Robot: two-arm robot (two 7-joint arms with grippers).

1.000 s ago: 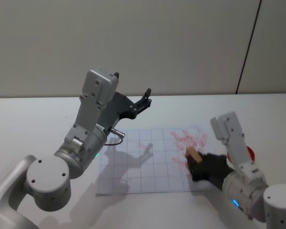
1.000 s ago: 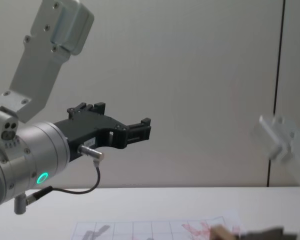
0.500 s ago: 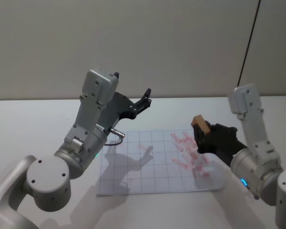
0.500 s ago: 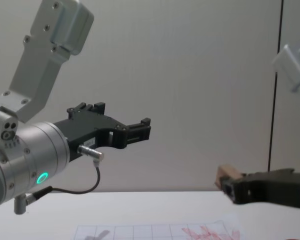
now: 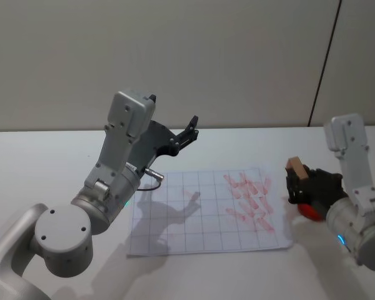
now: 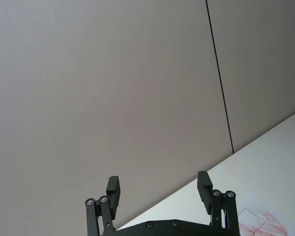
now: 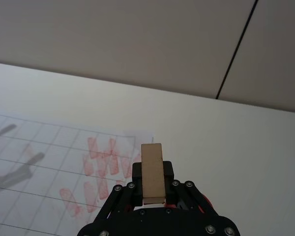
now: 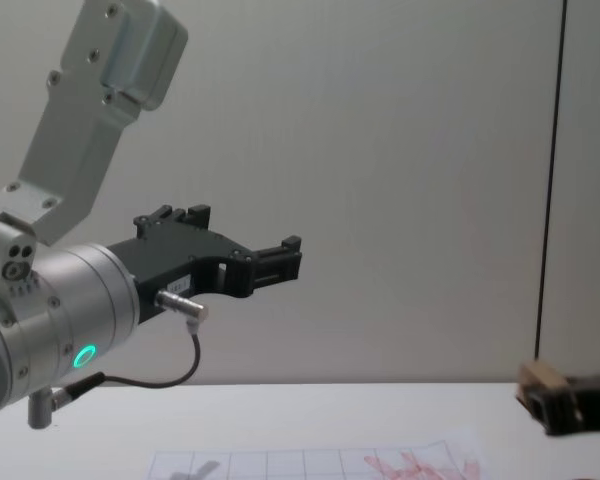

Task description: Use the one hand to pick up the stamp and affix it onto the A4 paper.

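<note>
right hand (image 5: 294,181) moved stamp (image 5: 295,167) right, off a4 paper (image 5: 206,212).

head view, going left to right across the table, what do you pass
left gripper held open above the table → A4 paper with red marks on its right part → stamp held in the right gripper → red object partly hidden under that gripper

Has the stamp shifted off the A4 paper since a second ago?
Yes. The stamp, in the right gripper, moved right, off the A4 paper.
</note>
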